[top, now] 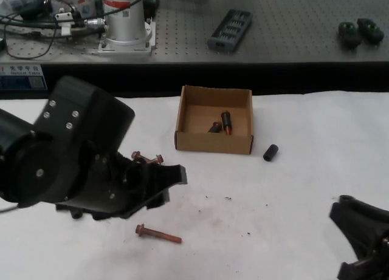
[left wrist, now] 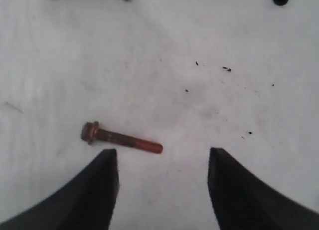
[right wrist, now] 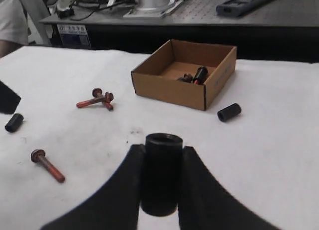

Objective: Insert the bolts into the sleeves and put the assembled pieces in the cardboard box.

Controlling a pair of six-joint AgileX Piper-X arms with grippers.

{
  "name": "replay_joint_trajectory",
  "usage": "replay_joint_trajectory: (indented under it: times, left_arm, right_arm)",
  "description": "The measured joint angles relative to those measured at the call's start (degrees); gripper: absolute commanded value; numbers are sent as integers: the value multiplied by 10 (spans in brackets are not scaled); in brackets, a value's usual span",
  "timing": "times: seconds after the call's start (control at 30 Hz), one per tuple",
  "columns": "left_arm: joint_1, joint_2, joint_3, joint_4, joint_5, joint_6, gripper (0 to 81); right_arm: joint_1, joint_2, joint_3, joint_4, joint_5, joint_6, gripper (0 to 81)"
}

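My left gripper [left wrist: 162,157] hangs open just above the white cloth. A copper bolt [left wrist: 121,138] lies beside its fingertips, closer to one finger [left wrist: 97,190]. From above, this bolt [top: 158,234] is near the front, below the left arm [top: 73,158]. My right gripper [right wrist: 161,154] is shut on a black sleeve [right wrist: 162,182], held upright at the front right. The cardboard box [top: 213,143] holds assembled pieces [top: 222,122]. Two more bolts [top: 148,158] lie crossed to the left of the box. A loose sleeve [top: 270,152] lies to the right of the box.
In the right wrist view another black sleeve [right wrist: 14,122] lies on the cloth beyond the lone bolt [right wrist: 47,165]. Behind the cloth, a dark bench carries a metal post [top: 124,19], a grey rack [top: 230,28] and cables. The right arm [top: 364,243] sits at the front right corner.
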Motion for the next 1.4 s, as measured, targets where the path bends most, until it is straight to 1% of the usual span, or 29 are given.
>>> replay_joint_trajectory:
  times: [0.03, 0.07, 0.1, 0.13, 0.17, 0.2, 0.3, 0.33, 0.47, 0.67, 0.73, 0.9, 1.07, 1.2, 1.4]
  left_arm:
    - [-11, 8, 0, -1, -3, -43, 407]
    - [-17, 13, 0, -3, -10, -63, 407]
    - [-17, 13, 0, -3, -13, -67, 407]
    - [-29, 22, 0, -6, -34, -108, 407]
    - [-36, 27, 0, -9, -48, -129, 407]
    - [-37, 28, 0, -11, -50, -129, 407]
    - [-52, 41, 0, -29, -82, -183, 407]
    - [-53, 42, 0, -29, -82, -186, 407]
    - [-66, 63, 0, -68, -102, -227, 407]
    - [-67, 99, 0, -87, -128, -260, 407]
    - [-67, 113, 0, -90, -148, -282, 407]
    - [-67, 151, 0, -117, -157, -317, 407]
    - [-67, 184, 0, -141, -171, -328, 365]
    - [-69, 195, 0, -147, -193, -333, 365]
    - [-69, 198, -2, -153, -205, -344, 365]
  right_arm:
    - [0, -19, 7, 1, 10, 0, 73]
    - [0, -52, 13, 0, 16, 0, 73]
    - [0, -56, 20, 0, 20, 0, 73]
    - [0, -71, 25, 2, 24, -1, 73]
    - [0, -106, 28, 5, 28, -1, 73]
    - [0, -122, 28, 7, 30, -3, 73]
    - [0, -156, 28, 13, 42, -13, 73]
    - [0, -166, 28, 19, 49, -18, 73]
    - [0, -169, 28, 26, 58, -21, 73]
    - [0, -169, 28, 26, 58, -21, 73]
    - [0, -169, 28, 26, 58, -21, 73]
    - [0, -169, 28, 26, 58, -21, 73]
    - [0, -169, 28, 26, 59, -21, 73]
    - [0, -169, 28, 26, 60, -21, 73]
    - [0, -169, 28, 27, 61, -21, 73]
